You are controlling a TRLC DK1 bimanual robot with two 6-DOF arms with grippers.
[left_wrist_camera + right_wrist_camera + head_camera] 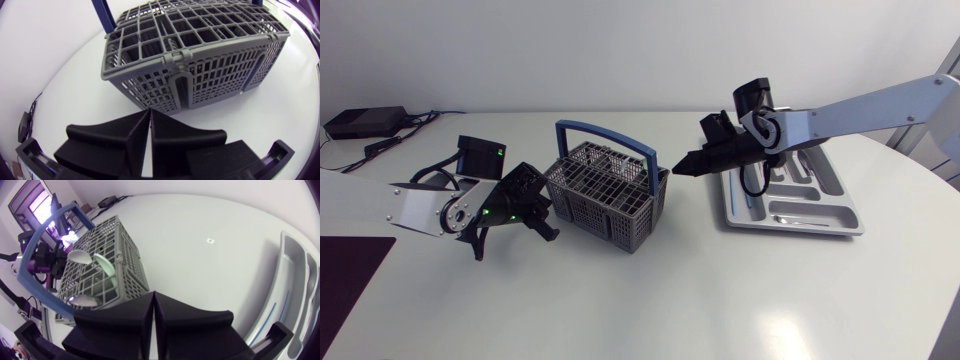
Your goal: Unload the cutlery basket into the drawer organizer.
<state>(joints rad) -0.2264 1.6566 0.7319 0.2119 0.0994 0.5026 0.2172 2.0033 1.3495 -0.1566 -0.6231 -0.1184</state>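
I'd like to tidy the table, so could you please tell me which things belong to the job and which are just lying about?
For the job: cutlery basket, spoons standing in it, drawer organizer, left pincer, right pincer.

Lying about: black box, well away from the basket.

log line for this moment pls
left tool shut, empty, beside basket | right tool shut, empty, between basket and organizer | spoons in basket

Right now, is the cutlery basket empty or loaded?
Loaded: the right wrist view shows spoon bowls sticking up out of the cutlery basket.
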